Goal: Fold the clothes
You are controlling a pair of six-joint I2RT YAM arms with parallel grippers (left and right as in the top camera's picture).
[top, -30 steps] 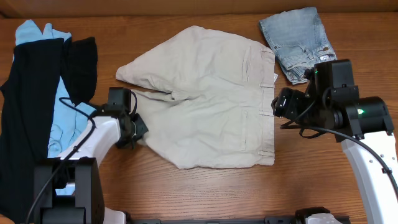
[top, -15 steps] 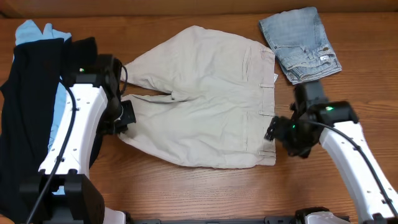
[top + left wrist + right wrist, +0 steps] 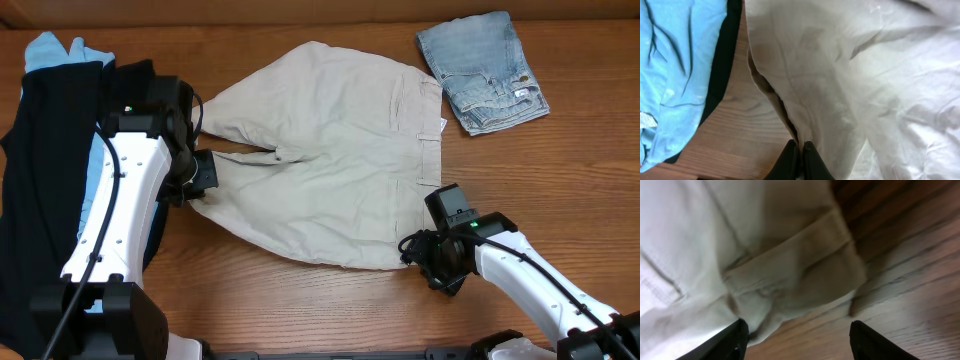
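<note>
We saw the beige shorts [image 3: 330, 160] spread mid-table, the left gripper [image 3: 799, 152] pinching their edge at nine o'clock, the right gripper [image 3: 800, 335] gaping over the waistband corner [image 3: 805, 275] at five. We judged it needed a firm bite before lifting.

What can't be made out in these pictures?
Overhead: the black garment, cut off at the left edge, partly under the left arm.
Overhead: the label on the denim shorts, too small to read.
Right wrist: whether the right gripper touches the khaki shorts; blurred.
</note>
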